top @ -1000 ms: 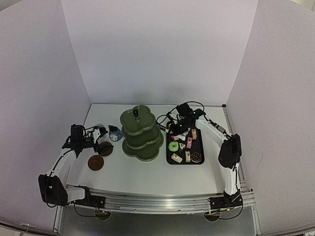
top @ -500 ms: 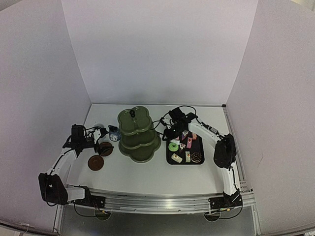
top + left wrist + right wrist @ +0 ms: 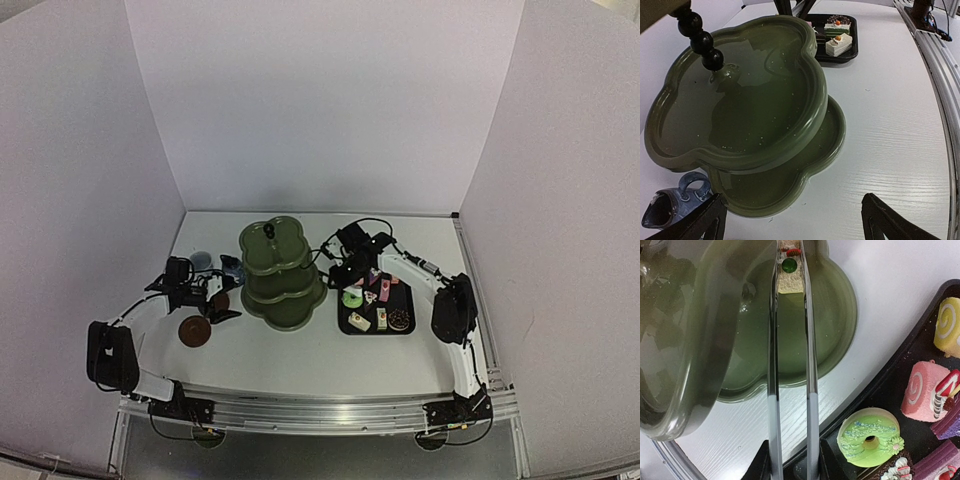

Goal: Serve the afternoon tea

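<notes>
- No lettering, number, brand or sign can be read in any view.
- Green stand (image 3: 765, 110), centre of the left wrist view: plain glazed tiers, nothing written on them.
- Black tray (image 3: 880, 390) and pastries (image 3: 855, 430), lower right of the right wrist view: only icing swirls, sprinkles and stripes, no characters.
</notes>
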Action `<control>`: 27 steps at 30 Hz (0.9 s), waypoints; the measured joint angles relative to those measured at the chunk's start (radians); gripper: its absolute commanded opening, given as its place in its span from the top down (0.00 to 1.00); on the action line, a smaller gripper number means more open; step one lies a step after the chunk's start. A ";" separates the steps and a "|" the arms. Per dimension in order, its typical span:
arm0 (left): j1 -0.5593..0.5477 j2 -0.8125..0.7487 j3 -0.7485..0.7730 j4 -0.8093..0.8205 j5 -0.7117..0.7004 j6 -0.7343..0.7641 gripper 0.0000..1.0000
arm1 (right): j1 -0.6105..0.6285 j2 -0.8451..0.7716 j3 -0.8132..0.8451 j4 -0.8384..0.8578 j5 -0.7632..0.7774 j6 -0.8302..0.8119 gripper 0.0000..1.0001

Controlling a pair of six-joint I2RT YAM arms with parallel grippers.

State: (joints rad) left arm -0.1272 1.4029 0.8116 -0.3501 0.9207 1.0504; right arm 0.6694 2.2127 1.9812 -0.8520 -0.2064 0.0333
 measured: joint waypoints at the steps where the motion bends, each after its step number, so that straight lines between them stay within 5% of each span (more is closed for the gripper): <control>1: -0.003 0.009 0.000 0.000 0.000 0.008 0.07 | 0.003 0.000 0.000 0.000 0.004 0.000 0.91; 10: -0.023 0.052 0.018 0.005 0.001 0.051 0.06 | 0.010 0.000 0.000 0.002 0.023 -0.001 0.61; 27: -0.041 0.117 0.053 0.063 0.000 0.074 0.06 | 0.010 -0.039 -0.068 0.011 0.025 0.045 0.62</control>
State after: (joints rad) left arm -0.1684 1.5196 0.8648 -0.2874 0.9211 1.1242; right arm 0.6796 2.1738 1.9132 -0.8407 -0.1814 0.0784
